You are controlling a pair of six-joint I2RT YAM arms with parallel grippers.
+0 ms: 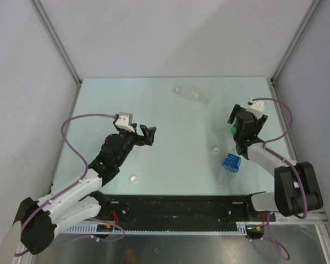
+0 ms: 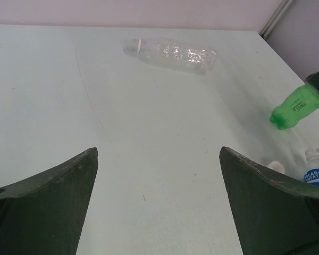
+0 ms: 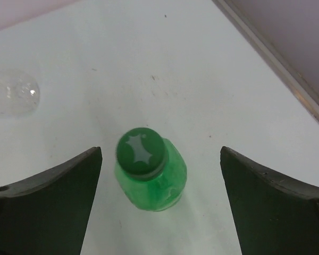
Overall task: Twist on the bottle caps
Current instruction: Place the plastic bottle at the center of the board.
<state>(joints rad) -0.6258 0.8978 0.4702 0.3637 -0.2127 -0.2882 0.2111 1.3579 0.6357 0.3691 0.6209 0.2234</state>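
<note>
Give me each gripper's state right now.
Left gripper: open, empty.
Right gripper: open, fingers either side of the capped green bottle, not touching it.

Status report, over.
Left gripper open, empty. Right gripper open, straddling green bottle, green cap on. Two white caps loose on table; nothing in the way.

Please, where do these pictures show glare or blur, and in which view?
Right wrist: white glare on the clear bottle; right fingers sharp. Left wrist: left fingers sharp, clear bottle glints. Top external: even light, no strong glare.
</note>
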